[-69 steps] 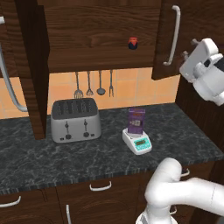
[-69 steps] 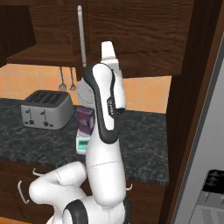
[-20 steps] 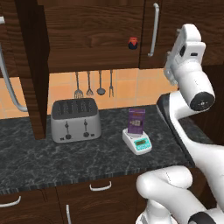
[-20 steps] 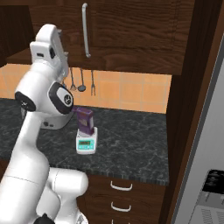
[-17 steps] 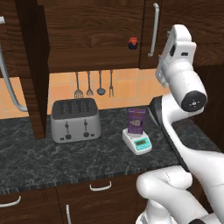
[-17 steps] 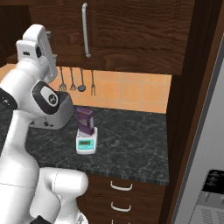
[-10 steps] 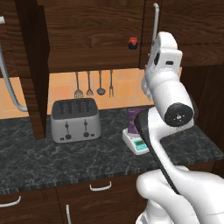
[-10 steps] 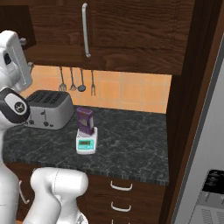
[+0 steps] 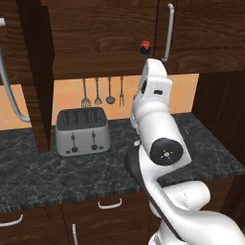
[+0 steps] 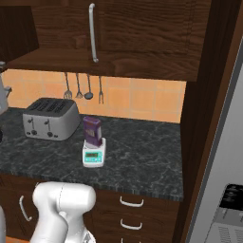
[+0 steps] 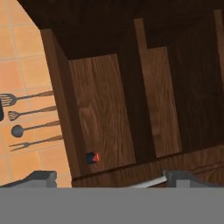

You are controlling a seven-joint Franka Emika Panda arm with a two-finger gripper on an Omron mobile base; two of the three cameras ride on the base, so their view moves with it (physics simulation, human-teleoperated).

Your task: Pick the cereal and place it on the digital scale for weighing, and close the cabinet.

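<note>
Purple cereal [image 10: 92, 131] stands upright on the digital scale [image 10: 93, 154] toward the worktop's [image 10: 142, 161] front edge, and our tool [image 11: 105, 179] faces the cabinet [image 11: 105, 113], its tips spread wide.

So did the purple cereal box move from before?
No. The cereal sits on the digital scale as before, the same way right of the toaster on the counter.
</note>
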